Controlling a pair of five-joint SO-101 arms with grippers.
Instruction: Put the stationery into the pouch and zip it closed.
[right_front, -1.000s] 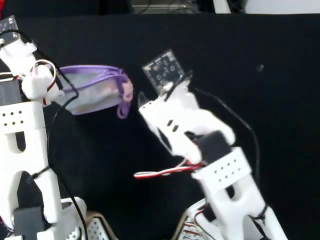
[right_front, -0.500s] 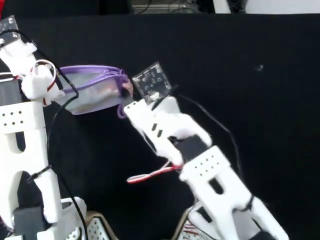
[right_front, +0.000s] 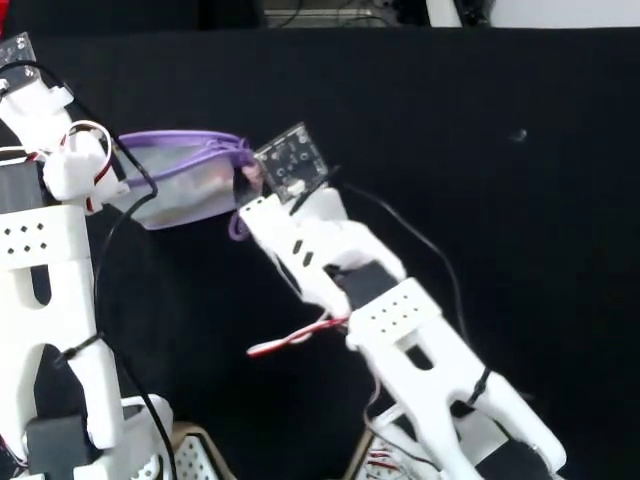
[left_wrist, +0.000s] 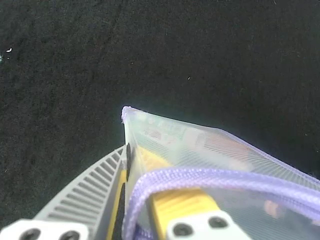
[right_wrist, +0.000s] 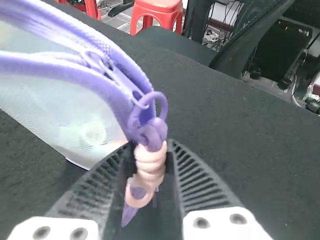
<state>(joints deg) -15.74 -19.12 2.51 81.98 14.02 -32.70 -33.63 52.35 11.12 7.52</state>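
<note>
One pouch (right_front: 185, 185), two tools. Pouch sitting upper left of high view, long axis running left-right, zip pull (right_wrist: 149, 167) pointing right. Left tool (left_wrist: 134, 160) clamping pouch's left end; right tool (right_wrist: 146, 146) narrow, straddling zip pull.

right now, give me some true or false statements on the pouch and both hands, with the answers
The left hand grips a corner of the pouch. True.
The pouch's zipper is red. False: it is purple.
The right hand is at the zipper pull. True.
The pouch lies away from both hands. False: one hand is at each end of it.
The table is white. False: it is black.
</note>
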